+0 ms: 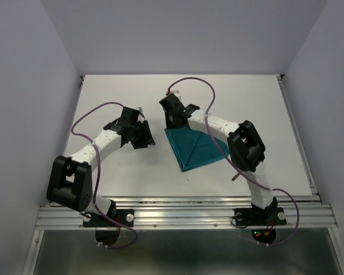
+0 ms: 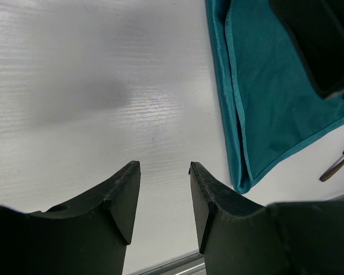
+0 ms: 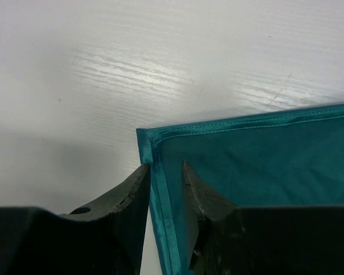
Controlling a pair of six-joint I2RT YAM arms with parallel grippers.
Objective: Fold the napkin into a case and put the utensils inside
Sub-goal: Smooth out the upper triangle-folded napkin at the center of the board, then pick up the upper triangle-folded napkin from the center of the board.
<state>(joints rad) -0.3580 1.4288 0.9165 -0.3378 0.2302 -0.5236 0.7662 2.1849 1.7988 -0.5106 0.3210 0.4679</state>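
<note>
The napkin point(image 1: 198, 148) is seen lying flat and folded on the tabletop point(image 1: 114, 94), just right of the centre of the top view, with a crease running across it and its pointed end toward the bottom of the frame. The right pincer point(image 3: 165, 166) is set at the cloth's upper left corner. In the right wrist view its jaws are held apart, one on each side of the stitched hem, which runs from the corner straight down the frame through the gap and appears to lie flat rather than pinched. That hem is therefore aligned with the pincer's own line, and the body of the cloth spreads away to the right of the frame. The left pincer point(image 2: 164, 166) is held parted over bare tabletop with nothing between its jaws. In the left wrist view the napkin's edge is found to its upper right, near but not touched. The right arm is thus judged the nearer for the next fold. The utensils point(image 2: 339, 163) are glimpsed at the right edge of the left wrist view, just beyond the cloth's lower corner and outside it, so their placing is not yet done. No brand, label or writing can be read anywhere.
</note>
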